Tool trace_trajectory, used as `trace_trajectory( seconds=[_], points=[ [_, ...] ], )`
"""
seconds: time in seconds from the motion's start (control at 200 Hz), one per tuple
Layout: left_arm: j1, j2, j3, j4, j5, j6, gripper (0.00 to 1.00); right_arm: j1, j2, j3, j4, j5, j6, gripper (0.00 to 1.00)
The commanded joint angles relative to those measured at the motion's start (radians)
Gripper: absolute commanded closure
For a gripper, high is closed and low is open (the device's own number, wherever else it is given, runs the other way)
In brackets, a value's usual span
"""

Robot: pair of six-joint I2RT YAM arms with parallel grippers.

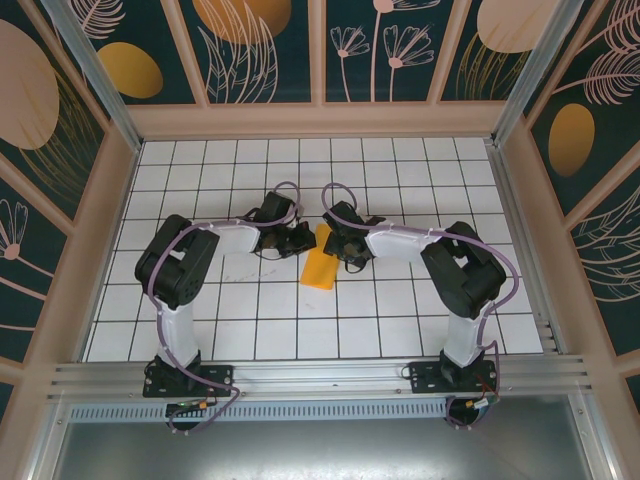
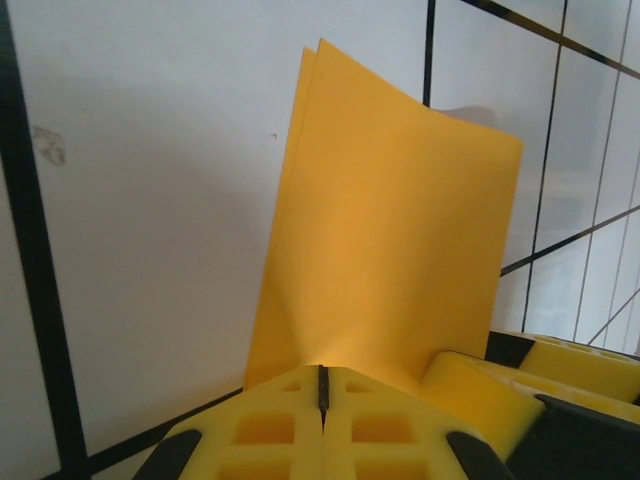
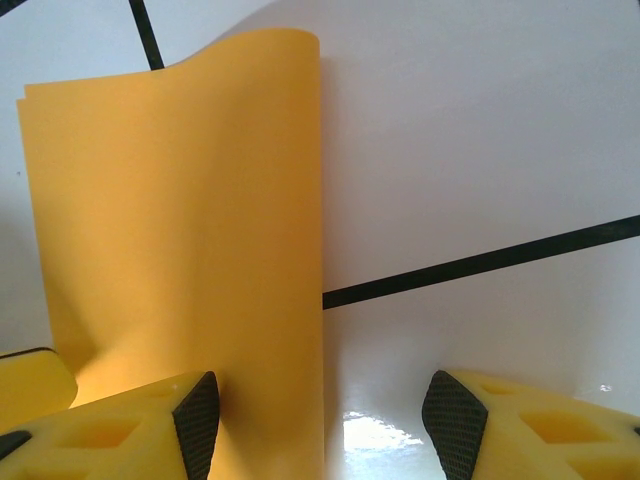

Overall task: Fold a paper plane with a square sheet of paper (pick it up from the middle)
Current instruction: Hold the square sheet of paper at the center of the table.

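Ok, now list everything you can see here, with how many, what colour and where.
folded sheet of paper: one, orange-yellow, mid-table between the two grippers, doubled over
table: one, white with black grid lines, under everything
leaf-pattern panels: several, dark teal with orange and peach ovals, walling the far end and both sides
metal rail: one, silver, along the near edge, carrying the arm bases
left arm: one, black and white with purple cable, left of the paper
right arm: one, same colours, right of the paper
left gripper: one, yellow fingers, shut on the paper
right gripper: one, yellow fingers with black pads, open, the paper's edge reaching between them
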Motion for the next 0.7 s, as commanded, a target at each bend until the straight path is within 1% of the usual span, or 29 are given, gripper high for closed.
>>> trace_trajectory(
  seconds=[0.0, 0.115, 0.27, 0.42, 0.475, 0.52, 0.56, 0.575, 0.61, 0.661, 0.696],
  points=[
    [-0.015, 0.037, 0.032, -0.06, -0.021, 0.034, 1.0, -0.01, 0.071, -0.053, -0.103, 0.036, 0.001, 0.38],
    [-0.016, 0.048, 0.029, -0.094, -0.059, 0.045, 1.0, -0.01, 0.071, -0.048, -0.102, 0.033, 0.0, 0.37],
    [-0.015, 0.066, 0.019, -0.105, -0.073, 0.056, 1.0, -0.011, 0.046, -0.024, -0.081, 0.006, -0.02, 0.35],
    [-0.016, 0.071, 0.012, -0.121, -0.1, 0.061, 1.0, -0.024, -0.088, -0.006, -0.038, 0.001, -0.05, 0.33],
    [-0.016, 0.073, 0.012, -0.12, -0.098, 0.061, 1.0, -0.033, -0.153, -0.032, 0.001, -0.012, -0.054, 0.33],
    [-0.016, 0.076, 0.012, -0.119, -0.093, 0.061, 1.0, -0.045, -0.202, -0.072, 0.053, -0.046, -0.048, 0.34],
    [-0.016, 0.076, 0.013, -0.12, -0.09, 0.064, 1.0, -0.058, -0.242, -0.119, 0.117, -0.097, -0.042, 0.38],
    [-0.015, 0.076, 0.013, -0.12, -0.09, 0.064, 1.0, -0.061, -0.257, -0.141, 0.143, -0.104, -0.035, 0.42],
    [-0.016, 0.074, 0.013, -0.119, -0.091, 0.065, 1.0, -0.066, -0.288, -0.198, 0.232, -0.178, -0.027, 0.55],
    [-0.016, 0.074, 0.011, -0.117, -0.091, 0.065, 1.0, -0.068, -0.32, -0.278, 0.389, -0.277, -0.01, 0.65],
    [-0.015, 0.074, 0.01, -0.115, -0.09, 0.064, 1.0, -0.068, -0.326, -0.326, 0.499, -0.35, 0.007, 0.75]
  ],
)
